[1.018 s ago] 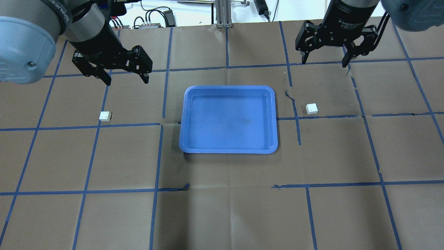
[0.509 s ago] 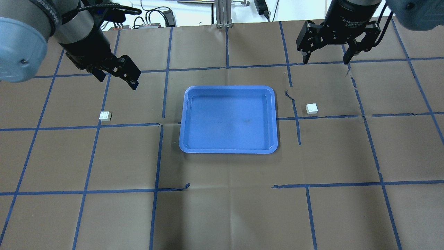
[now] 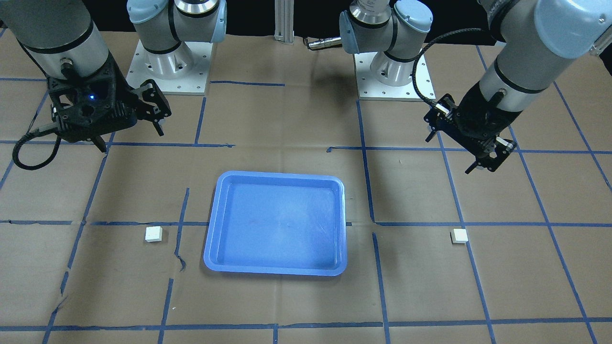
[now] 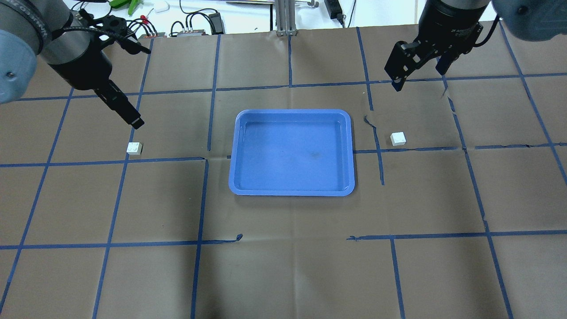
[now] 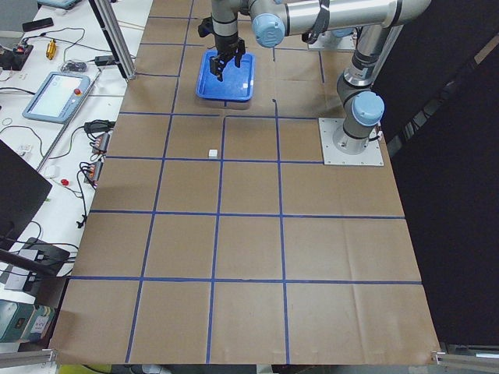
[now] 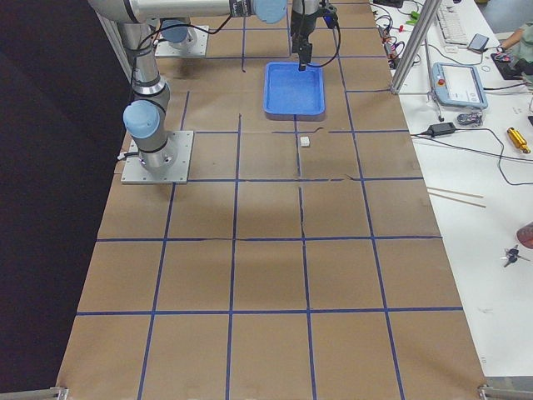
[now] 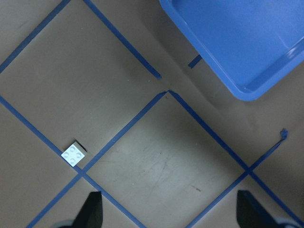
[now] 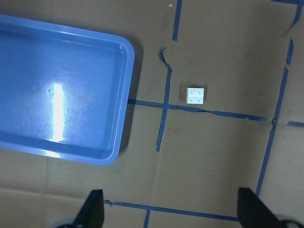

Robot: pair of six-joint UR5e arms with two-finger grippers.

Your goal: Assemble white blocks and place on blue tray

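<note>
The blue tray lies mid-table, with nothing in it; it also shows in the front view. One white block sits left of the tray, the other white block right of it. My left gripper hovers open just behind the left block, which shows ahead of the fingers in the left wrist view. My right gripper hovers open well behind the right block, which shows in the right wrist view. Both grippers hold nothing.
Brown paper with a blue tape grid covers the table. Cables and power units lie beyond the far edge. The arm bases stand at the robot's side.
Both grippers have turned about their wrists. The left one has moved nearer to the left block. Both stayed open; blocks and tray have not moved.
</note>
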